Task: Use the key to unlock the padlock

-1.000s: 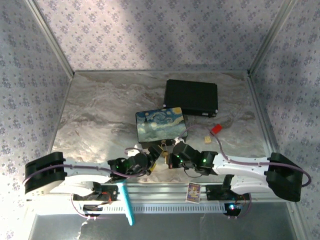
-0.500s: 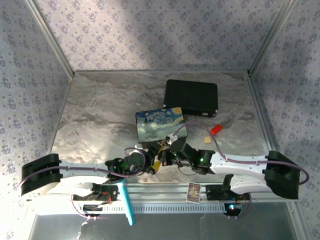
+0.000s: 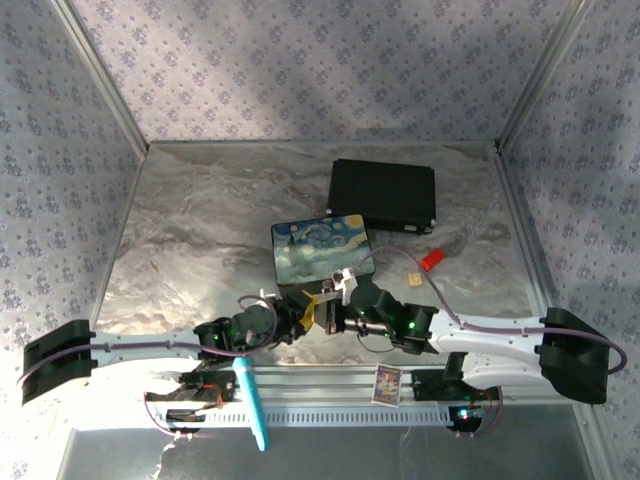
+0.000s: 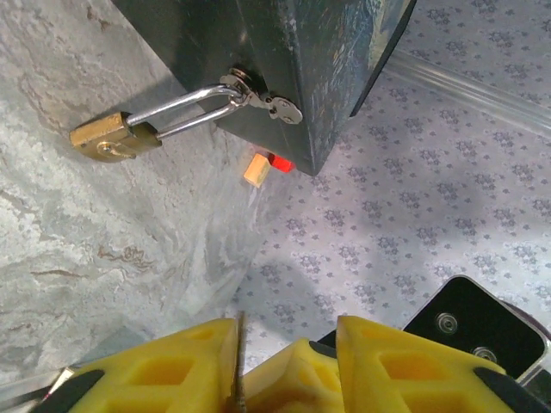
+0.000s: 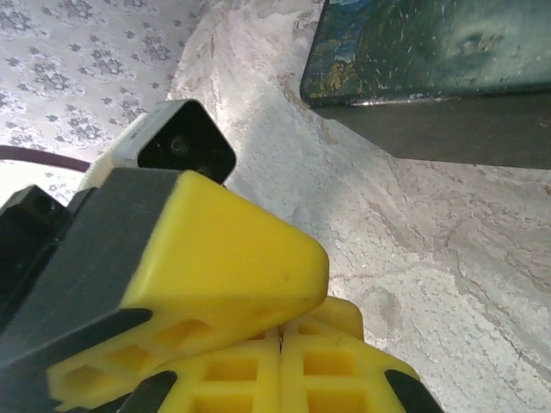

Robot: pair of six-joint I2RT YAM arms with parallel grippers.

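Left gripper and right gripper sit nose to nose in the top view, at the near side of the painted box. A small tan block lies on the table, to the right of the box and near a small red piece. The right gripper may have the key. We think the job now is to pass that key across, and the left gripper is closing on it. It should close softly, pinch the key and leave the thin end poking out, so that end can go into the lock. The right gripper can then hold the lock so it does not slide.

From the left wrist we see the padlock. It is tiny and gold, with a thin silver loop. The loop is closed and goes through the box's latch. The gold body rests on the table, just left of the box corner. We cannot see the keyhole. The left gripper's fingers stand apart, with a yellow lump between them, and we cannot tell what the lump is.

From the right wrist, the right gripper's fingers are pressed tight together. We cannot tell if anything is between them. One big yellow finger of the left gripper sits right in front.
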